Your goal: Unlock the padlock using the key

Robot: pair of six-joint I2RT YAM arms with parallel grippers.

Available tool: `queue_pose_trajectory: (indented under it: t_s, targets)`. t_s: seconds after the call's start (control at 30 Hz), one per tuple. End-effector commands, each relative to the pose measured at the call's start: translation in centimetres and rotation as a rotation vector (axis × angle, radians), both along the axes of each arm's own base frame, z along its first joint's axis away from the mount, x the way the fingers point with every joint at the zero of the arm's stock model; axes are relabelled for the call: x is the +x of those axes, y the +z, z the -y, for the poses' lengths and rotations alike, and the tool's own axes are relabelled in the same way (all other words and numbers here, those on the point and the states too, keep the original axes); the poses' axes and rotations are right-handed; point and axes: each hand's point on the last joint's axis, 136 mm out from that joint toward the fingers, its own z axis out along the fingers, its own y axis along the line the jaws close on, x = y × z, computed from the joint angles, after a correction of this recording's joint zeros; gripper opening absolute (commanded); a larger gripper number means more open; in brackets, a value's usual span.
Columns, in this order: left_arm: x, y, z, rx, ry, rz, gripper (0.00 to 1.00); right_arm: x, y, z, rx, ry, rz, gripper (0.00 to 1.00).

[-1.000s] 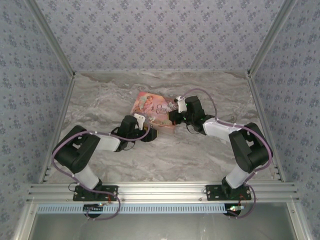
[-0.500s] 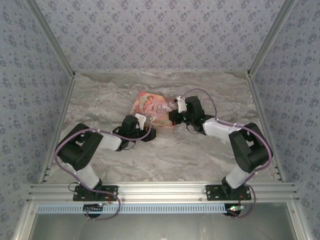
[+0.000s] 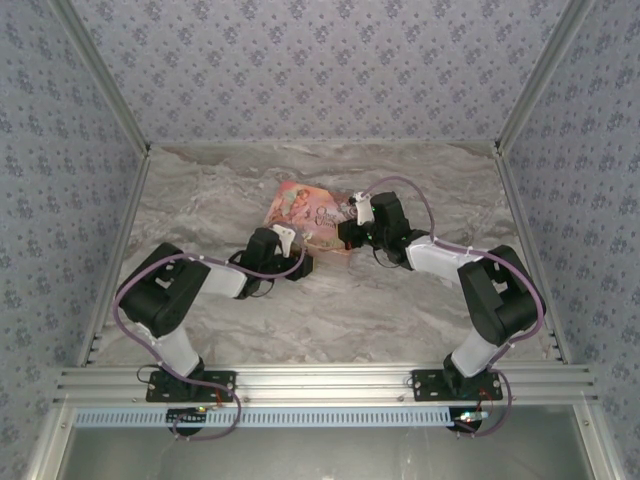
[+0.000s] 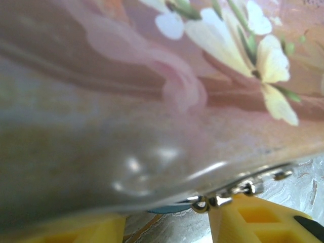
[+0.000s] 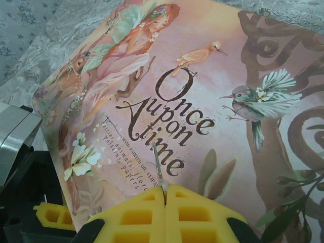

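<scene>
The padlock shows as a blue sliver under the pink box's edge, with small silvery rings beside it. My left gripper stands around it, its yellow fingers apart with a gap on each side of the blue body. In the top view the left gripper sits at the near corner of the box. My right gripper is shut on the key, a thin silvery blade that sticks out over the box lid. From above, the right gripper is at the box's right edge.
The flat pink box printed "Once Upon a Time" lies mid-table between both grippers. Marble tabletop stretches around it. Patterned walls and metal rails close in the sides and back.
The left gripper's fingers have drawn closer together, and its arm has crept slightly toward the box. The right arm has stayed still with the key.
</scene>
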Motion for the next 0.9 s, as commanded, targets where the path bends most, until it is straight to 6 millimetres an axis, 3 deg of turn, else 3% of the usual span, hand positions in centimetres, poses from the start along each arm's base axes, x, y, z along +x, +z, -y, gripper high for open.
queue_pose_trajectory:
  t_s: [0.0,0.57,0.87]
  targets:
    - [1.4,1.7,1.2,-0.028,0.014,0.058,0.44,-1.8,-3.9,1.1,-0.086,-0.007,-0.107,0.00]
    - [1.9,2.2,1.8,0.049,0.080,0.069,0.43,-2.1,-3.9,1.0,-0.082,-0.004,-0.106,0.00]
    - [2.1,3.0,2.2,0.035,0.082,0.072,0.32,-2.0,-3.1,1.1,-0.075,-0.002,-0.075,0.00]
